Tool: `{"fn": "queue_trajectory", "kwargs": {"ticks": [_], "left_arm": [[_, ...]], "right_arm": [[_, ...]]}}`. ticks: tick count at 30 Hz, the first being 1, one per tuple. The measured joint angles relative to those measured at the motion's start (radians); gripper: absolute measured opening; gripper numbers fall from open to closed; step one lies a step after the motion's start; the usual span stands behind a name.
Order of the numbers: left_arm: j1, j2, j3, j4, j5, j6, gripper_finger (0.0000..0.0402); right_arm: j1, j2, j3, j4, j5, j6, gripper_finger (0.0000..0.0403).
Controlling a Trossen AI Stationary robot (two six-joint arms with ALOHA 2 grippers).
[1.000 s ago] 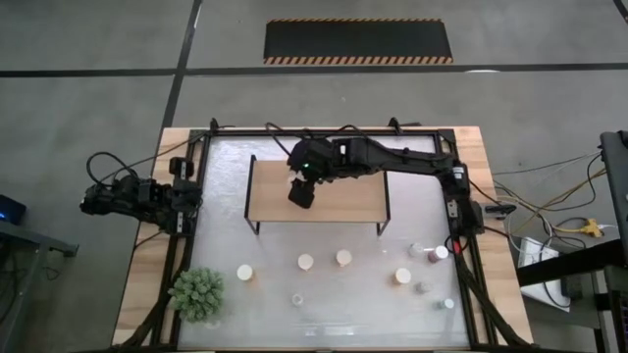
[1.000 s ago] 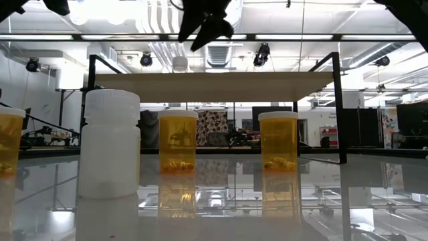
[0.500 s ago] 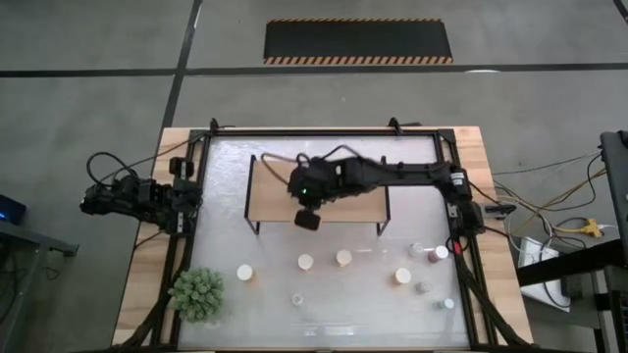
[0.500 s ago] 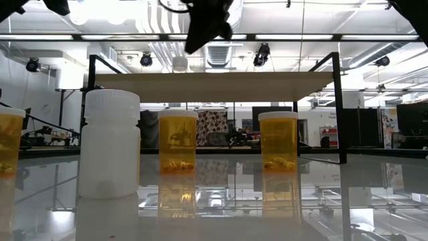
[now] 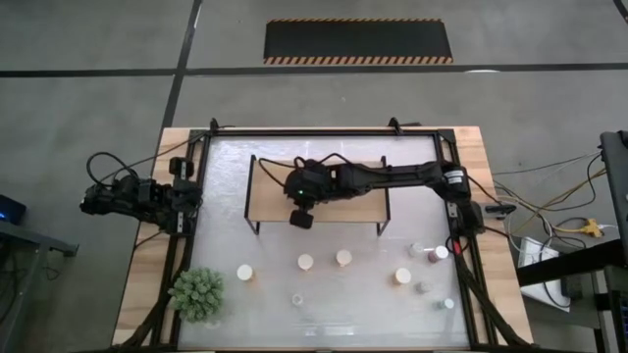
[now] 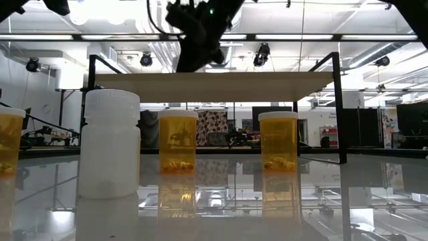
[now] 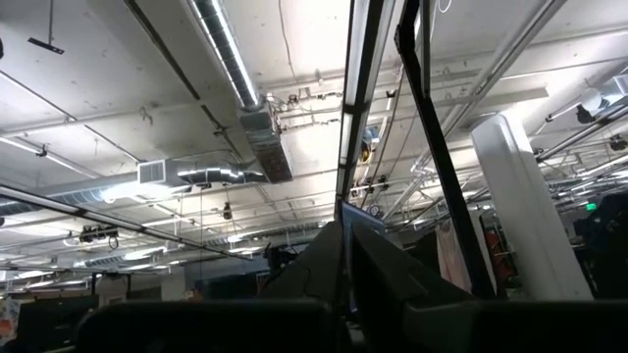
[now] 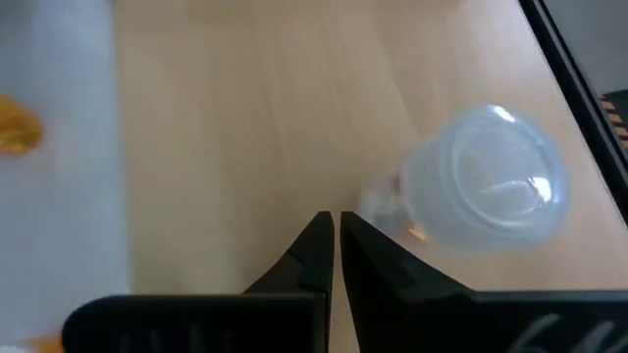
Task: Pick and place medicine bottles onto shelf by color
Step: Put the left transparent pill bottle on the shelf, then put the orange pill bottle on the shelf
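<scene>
The right gripper (image 5: 302, 218) is hovering over the front edge of the shelf (image 5: 270, 201), its fingers (image 8: 316, 250) pressed almost together and holding nothing. A clear bottle (image 8: 481, 181) is standing on the shelf just beside those fingertips, not touching them. Other bottles (image 5: 343, 257) are sitting on the table (image 5: 226, 245) in front of the shelf. The left gripper (image 5: 93, 201) is waiting over the table's left edge; its fingers cannot be made out.
</scene>
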Motion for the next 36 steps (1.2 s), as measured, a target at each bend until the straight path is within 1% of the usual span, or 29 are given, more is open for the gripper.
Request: {"fn": "queue_trajectory", "kwargs": {"ticks": [11, 21, 24, 28, 33, 36], "left_arm": [[0.0, 0.0, 0.0, 0.0, 0.0, 0.0, 0.0005], [0.0, 0.0, 0.0, 0.0, 0.0, 0.0, 0.0005], [0.0, 0.0, 0.0, 0.0, 0.0, 0.0, 0.0005], [0.0, 0.0, 0.0, -0.001, 0.0, 0.0, 0.0005], [0.0, 0.0, 0.0, -0.001, 0.0, 0.0, 0.0005], [0.0, 0.0, 0.0, -0.002, 0.0, 0.0, 0.0005]], "right_arm": [[-0.055, 0.0, -0.012, 0.023, 0.002, -0.028, 0.0013], [-0.074, 0.0, -0.016, 0.068, 0.026, -0.044, 0.0013], [-0.074, 0.0, -0.016, 0.068, 0.03, -0.044, 0.0013], [-0.074, 0.0, -0.016, 0.069, 0.077, -0.043, 0.0013], [-0.07, 0.0, -0.016, 0.062, 0.078, -0.044, 0.0013], [-0.041, -0.019, -0.018, 0.042, 0.081, -0.044, 0.0013]]}}
